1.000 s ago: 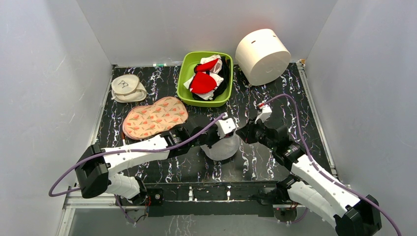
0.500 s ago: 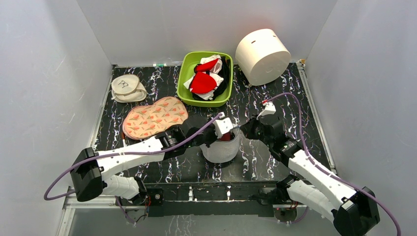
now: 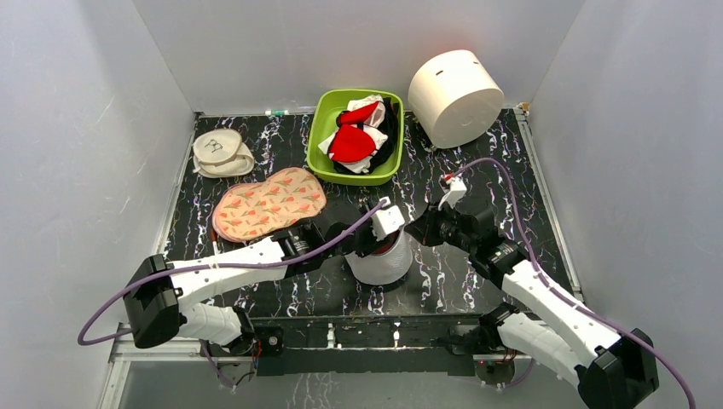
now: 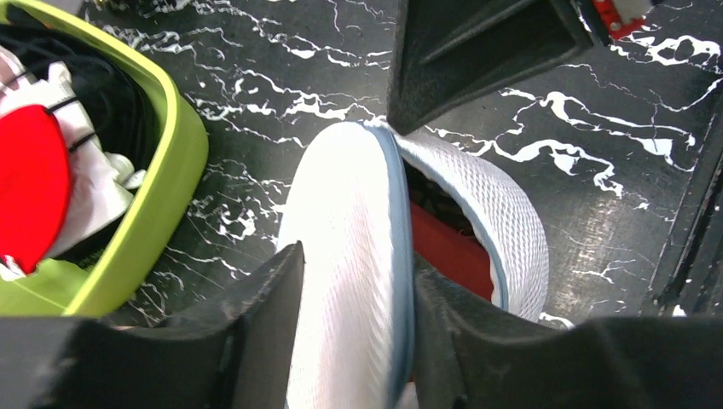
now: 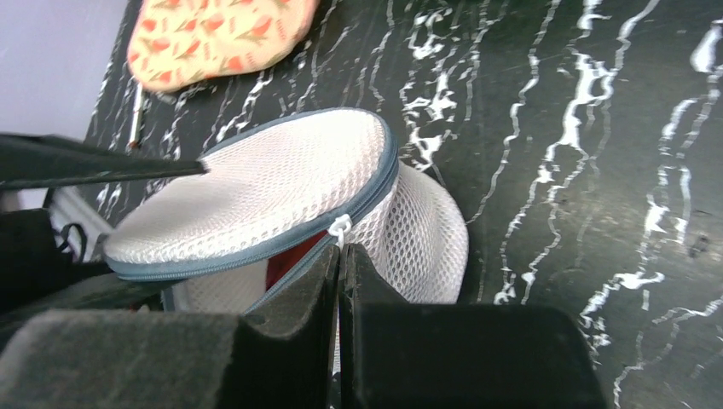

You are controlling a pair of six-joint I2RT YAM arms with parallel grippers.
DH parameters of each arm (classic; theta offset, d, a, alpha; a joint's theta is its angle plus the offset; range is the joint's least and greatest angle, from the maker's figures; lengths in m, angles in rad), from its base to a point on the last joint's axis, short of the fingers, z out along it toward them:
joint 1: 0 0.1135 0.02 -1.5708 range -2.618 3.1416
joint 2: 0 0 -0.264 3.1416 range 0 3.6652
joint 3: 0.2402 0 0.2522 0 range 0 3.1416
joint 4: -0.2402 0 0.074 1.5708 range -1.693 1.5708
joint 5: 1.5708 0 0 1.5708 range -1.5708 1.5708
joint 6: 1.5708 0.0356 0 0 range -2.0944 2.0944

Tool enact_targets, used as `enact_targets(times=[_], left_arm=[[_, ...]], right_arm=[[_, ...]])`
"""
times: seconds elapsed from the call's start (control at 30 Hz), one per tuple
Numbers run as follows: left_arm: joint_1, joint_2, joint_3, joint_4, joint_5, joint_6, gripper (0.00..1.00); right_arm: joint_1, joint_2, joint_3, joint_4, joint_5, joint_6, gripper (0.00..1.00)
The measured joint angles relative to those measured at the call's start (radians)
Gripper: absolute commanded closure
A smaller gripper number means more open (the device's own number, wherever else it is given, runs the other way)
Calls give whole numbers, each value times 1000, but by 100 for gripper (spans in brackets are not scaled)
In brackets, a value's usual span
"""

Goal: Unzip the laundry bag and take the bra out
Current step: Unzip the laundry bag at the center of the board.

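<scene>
Unzipping is under way and partly done. The laundry bag (image 3: 381, 262) sits on the near side of the green tub (image 3: 317, 136), toward the arm bases. Its round lid (image 4: 341, 196) is tipped up on edge, and a gap has opened along the grey-blue rim. The bra (image 4: 443, 251) is inside the bag and shows through that gap as a dark red patch. The left gripper (image 4: 354, 264) is opening around the lid, one finger on each side. The right gripper (image 5: 339, 256) has its fingers pressed together at the zip pull (image 5: 339, 227) and seems to pinch it, though the contact is hard to see. I judge the next move to be drawing the pull further round the rim while the left arm steadies the lid against that tug. The right arm would then have to let go of the pull and reach into the gap for the bra. Compared with a second ago, the overhead view shows the bag standing taller instead of squashed under the left arm. The right arm has also edged closer to the bag than it was half a second ago.
</scene>
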Motion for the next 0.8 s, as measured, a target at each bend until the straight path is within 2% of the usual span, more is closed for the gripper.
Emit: enact_targets(times=[0.07,0.13,0.23,0.37,0.53,0.73,0.8], left_arm=[[-1,9,0,-7,-5,3,41],[-3,11,0,-11,-7,2,38],[-4,11,0,-11,-6,0,38],[-7,11,0,-11,-6,0,43],[-11,11,0,-12,-6,-1,55],[-14,11,0,-12,-12,-3,82],[-16,11,0,-12,-12,-2,88]], right_arm=[[0,14,7,5,-47,-4,100],[0,24,10,17,-84,-3,100],[0,29,14,30,-123,-3,100],[0,36,23,45,-165,-1,100],[3,40,25,46,-198,2,100],[12,40,25,46,-227,2,100],[15,40,26,45,-234,2,100]])
